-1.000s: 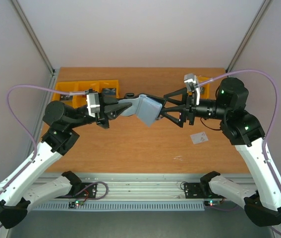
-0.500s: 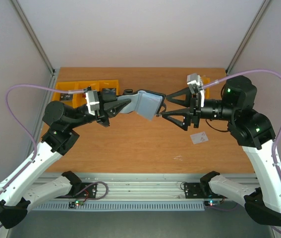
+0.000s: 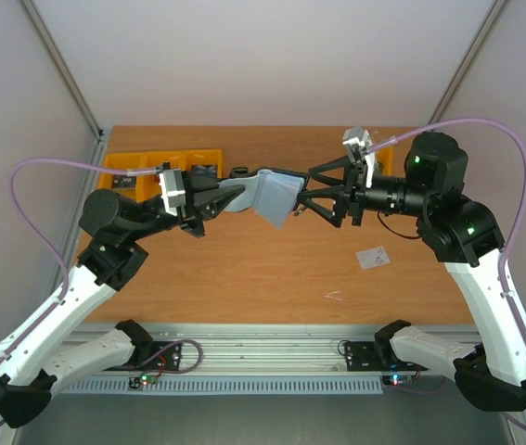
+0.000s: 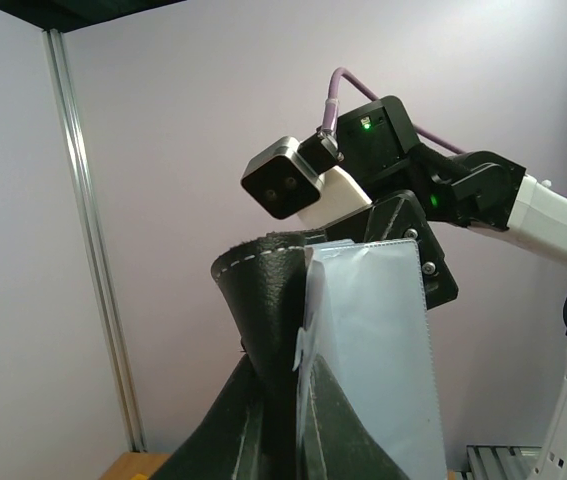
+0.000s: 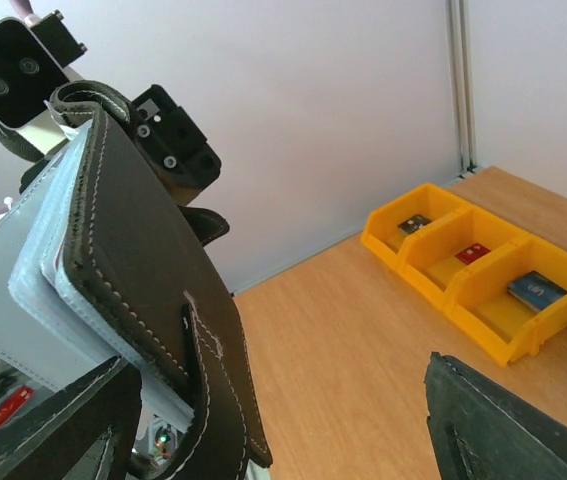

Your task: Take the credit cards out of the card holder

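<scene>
Top external view is showing the wooden table (image 3: pixel 272 278), with yellow bins (image 3: pixel 147 165) sitting at its far left. Above the middle, the card holder (image 3: pixel 276 197) is hanging in the air, the left gripper (image 3: pixel 230 199) pinching its left end tight. The right gripper (image 3: pixel 302 192) is standing wide open around its right edge. A whitish credit card (image 3: pixel 372 257) is lying on the table to the right.

White/blk arms (image 3: pixel 54 315) (purple cables (image 3: pixel 15 195))
</scene>
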Controlling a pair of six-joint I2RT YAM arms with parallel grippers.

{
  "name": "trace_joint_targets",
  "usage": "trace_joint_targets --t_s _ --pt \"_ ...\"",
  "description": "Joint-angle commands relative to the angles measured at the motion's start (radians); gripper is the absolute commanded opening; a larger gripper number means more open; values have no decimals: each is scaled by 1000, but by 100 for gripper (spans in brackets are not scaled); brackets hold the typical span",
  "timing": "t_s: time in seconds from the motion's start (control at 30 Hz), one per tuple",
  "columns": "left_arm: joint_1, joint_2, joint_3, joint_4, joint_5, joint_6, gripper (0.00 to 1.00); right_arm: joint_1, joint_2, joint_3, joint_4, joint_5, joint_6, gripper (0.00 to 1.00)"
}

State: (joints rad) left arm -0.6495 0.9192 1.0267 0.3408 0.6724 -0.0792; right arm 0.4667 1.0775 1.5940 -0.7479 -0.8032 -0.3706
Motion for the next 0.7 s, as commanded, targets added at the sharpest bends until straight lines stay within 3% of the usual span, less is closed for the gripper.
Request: trace_joint_targets --t_s 0.0,0.17,0.37,0.67 --pt "-4 -24 19 74 -14 -10 0 9 7 -1 37 -28 18 79" --pt "-3 -23 16 76 -21 -12 0 9 1 2 -32 -119 -36 85" --pt "-4 -31 10 75 -20 -11 0 10 -1 33 -157 -97 -108 86" --pt "-4 -37 7 71 -19 -17 0 52 -3 -24 59 -67 35 83"
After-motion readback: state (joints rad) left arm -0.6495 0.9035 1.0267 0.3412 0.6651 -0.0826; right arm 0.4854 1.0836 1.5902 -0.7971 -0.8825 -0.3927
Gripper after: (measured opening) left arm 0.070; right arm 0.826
